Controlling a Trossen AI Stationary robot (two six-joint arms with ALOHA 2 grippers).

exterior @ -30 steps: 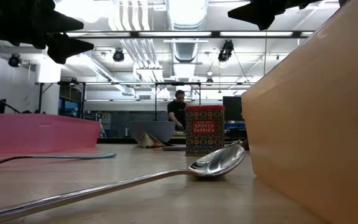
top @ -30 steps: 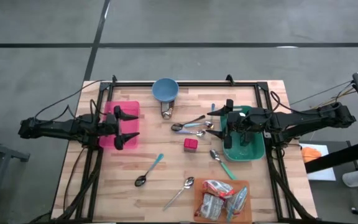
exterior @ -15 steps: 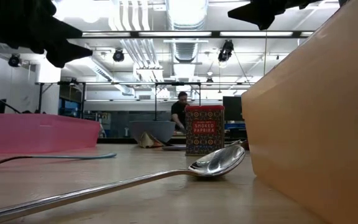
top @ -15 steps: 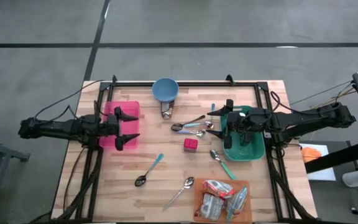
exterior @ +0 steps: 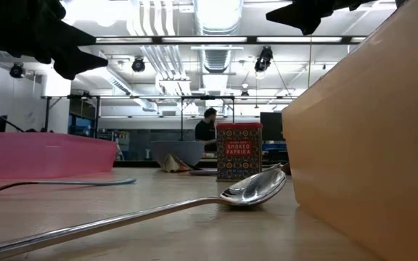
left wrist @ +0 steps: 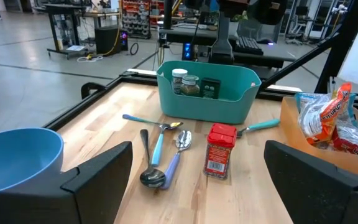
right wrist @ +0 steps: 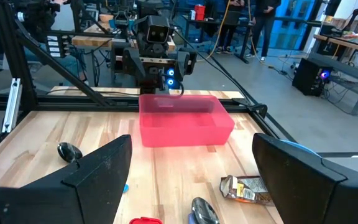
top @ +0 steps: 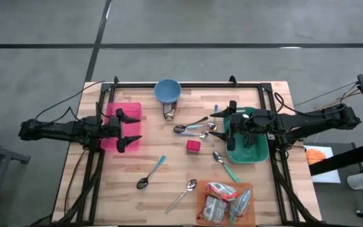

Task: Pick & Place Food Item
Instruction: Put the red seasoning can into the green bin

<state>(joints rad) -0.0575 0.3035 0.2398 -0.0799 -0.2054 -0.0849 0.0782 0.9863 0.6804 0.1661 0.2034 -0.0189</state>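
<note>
The left gripper [top: 128, 128] hung with its fingers spread wide and empty over the pink bin [top: 116, 128], well apart from the red paprika tin [top: 193, 145] standing upright ahead of it. Past that tin, the right gripper [top: 229, 123] hovered, also open and holding nothing, over the teal bin [top: 259, 153] of jars. The orange tray [top: 201, 200] of what looked like snack packets [top: 222, 198] lay near, beside that gripper.
</note>
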